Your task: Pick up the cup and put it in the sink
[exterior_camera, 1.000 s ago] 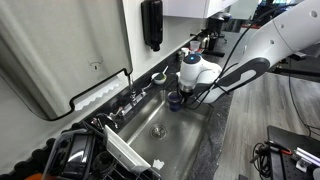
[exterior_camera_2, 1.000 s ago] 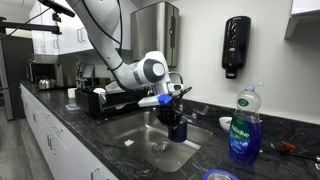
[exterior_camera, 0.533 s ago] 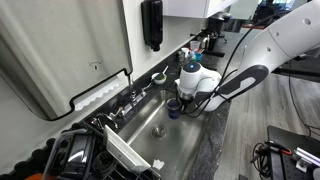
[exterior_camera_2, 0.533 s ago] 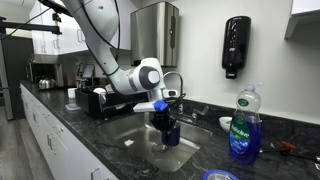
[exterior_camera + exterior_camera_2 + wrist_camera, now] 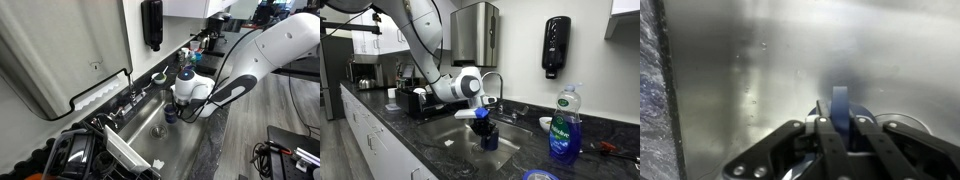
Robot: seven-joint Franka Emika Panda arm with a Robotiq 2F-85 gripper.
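Note:
My gripper (image 5: 172, 112) is shut on the small dark grey-blue cup (image 5: 170, 116) and holds it low inside the stainless steel sink (image 5: 178, 150). In both exterior views the cup (image 5: 489, 136) hangs under the fingers, just above the basin floor (image 5: 455, 140). In the wrist view the cup's handle (image 5: 840, 108) stands edge-on between the black fingers (image 5: 838, 128), with the steel sink floor (image 5: 750, 80) beyond. The round drain (image 5: 157, 130) lies next to the cup. The faucet (image 5: 492, 80) arches behind the arm.
A blue soap bottle (image 5: 563, 128) stands on the dark counter, with a bright blue ring (image 5: 540, 175) in front of it. A dish rack (image 5: 85, 150) sits by the sink. A black dispenser (image 5: 556, 45) hangs on the wall.
The gripper has carried the cup down and further along into the basin, toward the drain. It stays shut on the cup.

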